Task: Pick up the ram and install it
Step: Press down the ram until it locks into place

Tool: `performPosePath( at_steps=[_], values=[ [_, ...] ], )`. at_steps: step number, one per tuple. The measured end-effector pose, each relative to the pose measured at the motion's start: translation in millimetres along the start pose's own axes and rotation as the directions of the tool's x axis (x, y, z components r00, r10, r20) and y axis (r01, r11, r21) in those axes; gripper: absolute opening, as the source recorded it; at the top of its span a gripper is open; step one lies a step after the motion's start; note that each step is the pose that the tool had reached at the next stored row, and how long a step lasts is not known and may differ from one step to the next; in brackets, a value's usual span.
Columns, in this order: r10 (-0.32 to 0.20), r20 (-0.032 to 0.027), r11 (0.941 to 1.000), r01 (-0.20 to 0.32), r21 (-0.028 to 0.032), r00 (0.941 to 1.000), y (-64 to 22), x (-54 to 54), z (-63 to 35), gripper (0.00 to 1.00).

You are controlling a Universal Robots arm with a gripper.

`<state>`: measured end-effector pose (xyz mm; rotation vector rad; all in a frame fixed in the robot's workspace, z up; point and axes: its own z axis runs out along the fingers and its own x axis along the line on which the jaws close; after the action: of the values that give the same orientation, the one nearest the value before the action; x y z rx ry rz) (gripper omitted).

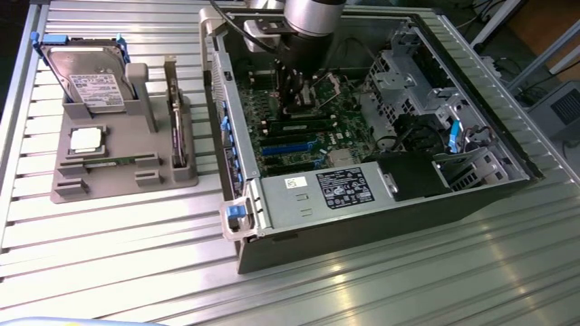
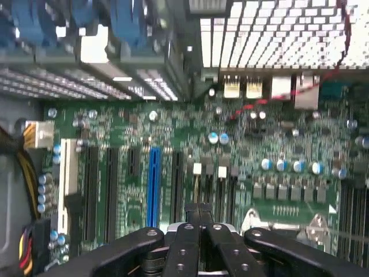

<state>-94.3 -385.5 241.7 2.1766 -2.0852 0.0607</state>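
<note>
Black gripper (image 2: 199, 216) fully closed, empty, above the green motherboard (image 2: 173, 144).

Drive cage (image 1: 399, 71) (bulky) beside motherboard (image 1: 299, 136)

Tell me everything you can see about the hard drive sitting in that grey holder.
The hard drive is a flat silver metal box with a white printed label on its face and blue plastic rails around its far end. It stands in a slot of the grey holder, leaning back, on the slatted metal table at the exterior view's left, outside the computer case. Only the holder touches it.
</note>
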Motion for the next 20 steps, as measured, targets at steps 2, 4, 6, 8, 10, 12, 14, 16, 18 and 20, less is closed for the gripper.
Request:
performPosePath(
  at_steps=[2,4,6,8,10,12,14,16,18,20],
  values=[
    [0.0,0.0,1.0,0.0,0.0001,1.0,1.0,-0.3,2.4,0.11],
    [0.0,-0.0001,1.0,0.0,0.0,1.0,0.9,-0.5,4.6,0.11],
    [0.0,0.0,1.0,0.0,0.0,1.0,0.9,-0.7,6.4,0.11],
    [0.0,-0.0002,1.0,0.0,-0.0001,1.0,0.9,-1.0,9.5,0.11],
    [0.0,-0.0002,1.0,0.0,-0.0002,1.0,0.8,-1.2,12.4,0.11],
    [0.0,-0.0003,1.0,0.0,-0.0002,1.0,0.7,-1.3,13.5,0.11],
    [0.0,-0.0002,1.0,0.0,-0.0001,1.0,0.6,-1.5,14.5,0.11],
    [0.0,0.0011,1.0,0.0,0.0013,1.0,0.6,-1.2,9.8,0.11],
    [0.0,0.0025,1.0,0.0,0.001,1.0,2.0,-0.9,8.7,0.11],
    [-0.001,0.0135,1.0,0.001,0.0016,0.9999,7.8,-0.9,9.0,0.11]
  ],
)
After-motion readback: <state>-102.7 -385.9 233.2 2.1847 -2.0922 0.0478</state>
